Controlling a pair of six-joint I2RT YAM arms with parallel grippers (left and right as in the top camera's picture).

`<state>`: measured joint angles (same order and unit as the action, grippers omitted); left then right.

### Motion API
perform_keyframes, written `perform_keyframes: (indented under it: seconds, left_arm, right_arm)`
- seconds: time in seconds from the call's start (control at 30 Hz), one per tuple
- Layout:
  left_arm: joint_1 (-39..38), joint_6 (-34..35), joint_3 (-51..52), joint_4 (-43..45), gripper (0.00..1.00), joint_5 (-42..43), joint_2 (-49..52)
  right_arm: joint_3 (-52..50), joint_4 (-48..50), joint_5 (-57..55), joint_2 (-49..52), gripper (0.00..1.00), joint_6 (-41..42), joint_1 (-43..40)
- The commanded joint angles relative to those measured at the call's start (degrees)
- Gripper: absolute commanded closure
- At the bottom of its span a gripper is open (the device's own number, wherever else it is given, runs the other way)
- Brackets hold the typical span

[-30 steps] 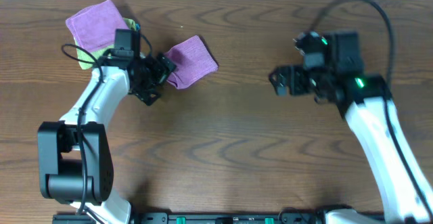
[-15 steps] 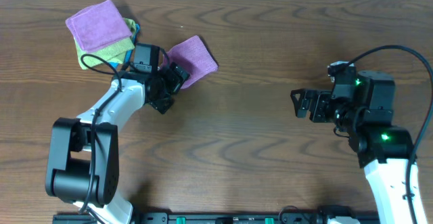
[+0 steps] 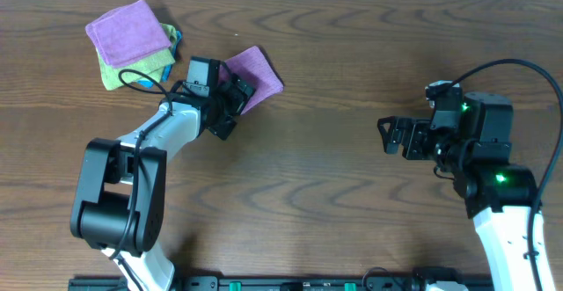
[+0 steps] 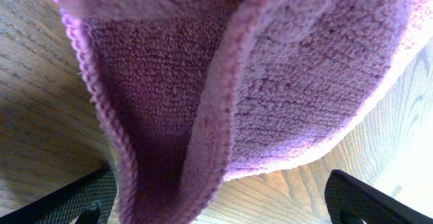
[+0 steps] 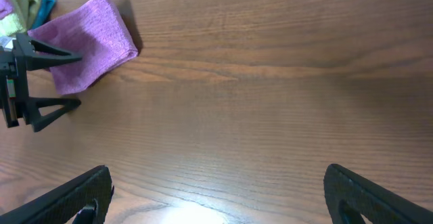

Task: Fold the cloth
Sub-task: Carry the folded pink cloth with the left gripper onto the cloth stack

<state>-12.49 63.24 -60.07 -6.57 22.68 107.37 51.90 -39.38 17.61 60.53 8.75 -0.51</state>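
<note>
"On the wooden table (image 3: pixel 334 212), how many cloths?"

"Four, all terry. The cloth (image 3: pixel 257 71), lilac and folded, lies at the left gripper (image 3: pixel 236 106), whose jaws are wide and empty. Stacked apart: lilac cloth (image 3: pixel 130 29), lime-green cloth (image 3: pixel 145 65), blue cloth (image 3: pixel 177 36). The right gripper (image 3: pixel 390 135) gapes empty."

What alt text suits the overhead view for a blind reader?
A folded lilac-purple terry cloth lies on a wooden table, the open left end effector at its edge. The right end effector hovers open, apart; purple, green and blue cloths sit stacked nearby.

The cloth (image 4: pixel 291 82) fills the frame over the wooden table (image 4: pixel 34 116), its stitched hem between the spread fingers (image 4: pixel 74 200) of the left gripper (image 4: pixel 220 207).
</note>
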Motion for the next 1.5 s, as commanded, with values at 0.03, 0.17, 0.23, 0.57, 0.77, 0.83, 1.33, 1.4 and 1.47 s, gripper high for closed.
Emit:
perform_keyframes:
  seconds: [0.03,0.17,0.23,0.57,0.77,0.83,1.33,1.4,1.47]
  left_arm:
    - [-0.66,1.73,0.2,0.68,0.06,-5.14,2.82]
    - [-1.01,1.77,0.2,4.57,0.16,-6.6,5.51]
    - [-1.16,1.77,0.2,7.17,0.23,-6.73,7.54]
    - [-1.14,1.01,0.17,18.01,0.94,-6.99,13.53]
    - [-0.9,-2.93,-0.66,22.82,0.94,-7.76,13.57]
    - [-0.44,-5.6,-3.08,23.08,0.94,-7.17,13.29]
    - [1.79,-24.59,-33.59,-2.64,0.94,-11.3,11.76]
    - [1.99,-24.59,-34.23,-2.64,0.94,-11.32,11.76]
    - [2.25,-24.72,-34.34,-2.62,0.94,-11.28,11.76]
  right_arm:
    - [-0.35,-0.11,0.66,-0.42,0.01,0.85,-0.26]
    - [-0.35,-0.17,0.66,-0.42,0.01,0.85,-0.26]
    - [-0.35,-0.28,0.63,-0.42,0.01,0.85,-0.26]
    - [-0.35,-0.28,0.63,-0.42,0.01,0.85,-0.26]
    - [-0.35,-0.28,0.66,-0.42,0.01,0.85,-0.26]
    - [-0.35,-0.28,0.66,-0.42,0.01,0.85,-0.26]
    - [-0.35,-0.28,0.66,-0.42,0.01,0.85,-0.26]
    - [-0.35,-0.28,0.63,-0.42,0.01,0.85,-0.26]
    - [-0.35,-0.28,0.66,-0.42,0.01,0.85,-0.26]
